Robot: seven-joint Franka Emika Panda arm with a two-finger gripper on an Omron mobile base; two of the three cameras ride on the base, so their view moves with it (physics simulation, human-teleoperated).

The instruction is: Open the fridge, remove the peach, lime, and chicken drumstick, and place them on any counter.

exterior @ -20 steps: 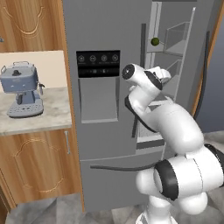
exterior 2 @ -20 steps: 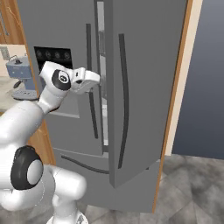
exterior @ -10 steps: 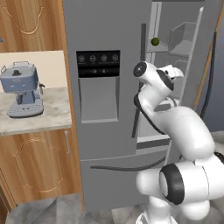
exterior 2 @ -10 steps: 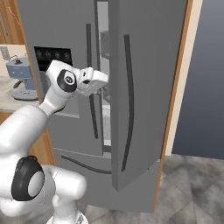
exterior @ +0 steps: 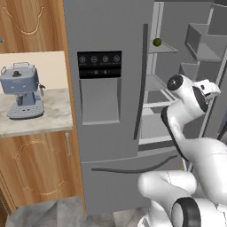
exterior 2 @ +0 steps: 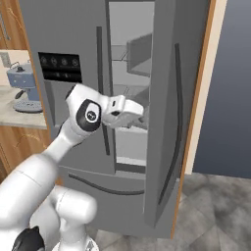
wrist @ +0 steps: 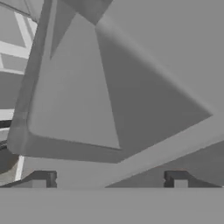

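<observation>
Inside the fridge (exterior: 111,26) opening, the arm is reaching past the edge of the closed left door, with the right door (exterior 2: 166,122) standing swung out toward the base. Gripper (wrist: 109,180) is sitting spread wide, both dark fingertips (wrist: 41,179) far apart at the bottom of the hand view and nothing sitting between them. Hand view is looking close-up at a grey door bin (wrist: 105,87) with slanted walls, its lower rim running just above the tips, so clearance ahead is tight. Lime (exterior: 157,42) is resting on an upper glass shelf (exterior: 162,48) near its front left edge, just beside the left door's inner edge and well above the hand. Peach and drumstick: cannot tell where they are from these views. Left handle (exterior: 142,75) is running vertically right along the gap, close to the arm's forearm. Right base view is showing the wrist in front of the closed left door, the hand reaching across the gap to the right door's inner side. Counter (exterior: 35,119) is lying to the left of the fridge, carrying a blue coffee machine (exterior: 22,91) toward its back; bare stone is showing in front of the machine and to its right, up to the fridge side.
</observation>
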